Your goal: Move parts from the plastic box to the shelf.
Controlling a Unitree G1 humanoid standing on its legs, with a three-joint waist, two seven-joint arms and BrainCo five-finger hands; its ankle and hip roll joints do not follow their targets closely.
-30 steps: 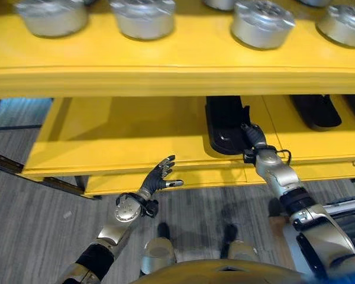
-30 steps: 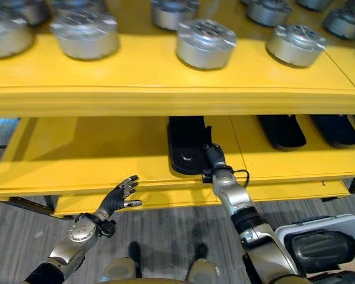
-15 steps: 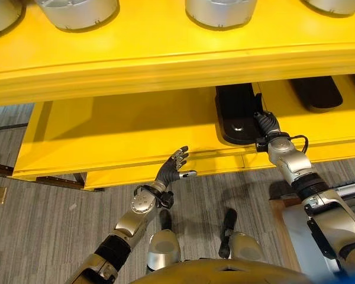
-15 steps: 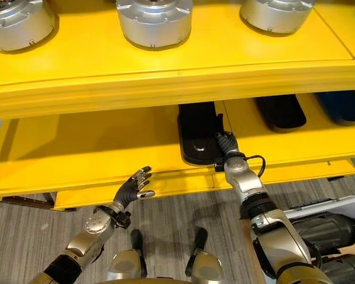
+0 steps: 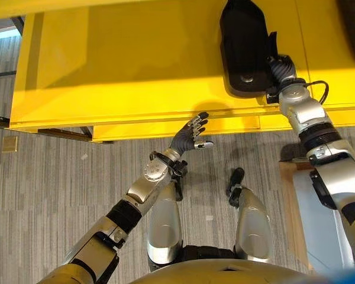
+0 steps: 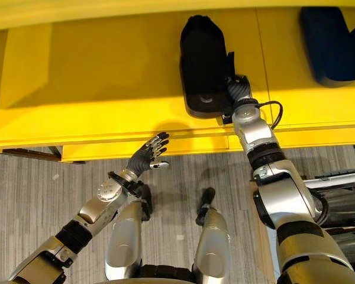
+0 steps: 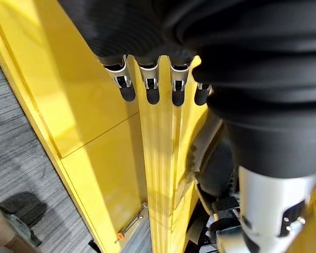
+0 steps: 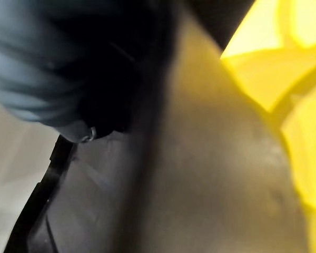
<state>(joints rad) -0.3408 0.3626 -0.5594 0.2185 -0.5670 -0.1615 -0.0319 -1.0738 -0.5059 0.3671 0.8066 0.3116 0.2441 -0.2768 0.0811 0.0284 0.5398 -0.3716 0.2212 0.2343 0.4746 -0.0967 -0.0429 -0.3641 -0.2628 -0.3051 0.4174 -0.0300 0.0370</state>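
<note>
Silver-grey arms, dark ribbed wrist covers, dark-tipped silver fingers (image 7: 147,87)

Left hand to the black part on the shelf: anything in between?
Nothing: in the left eye view, bare yellow shelf separates the left hand from the black part.

The camera tipped downward. The left hand (image 5: 188,137) moved lower, fingers spread; the black part (image 5: 244,50) beside the right hand (image 5: 280,70) was pushed deeper.

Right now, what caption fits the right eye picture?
Right hand beside a black part on the yellow shelf.
</note>
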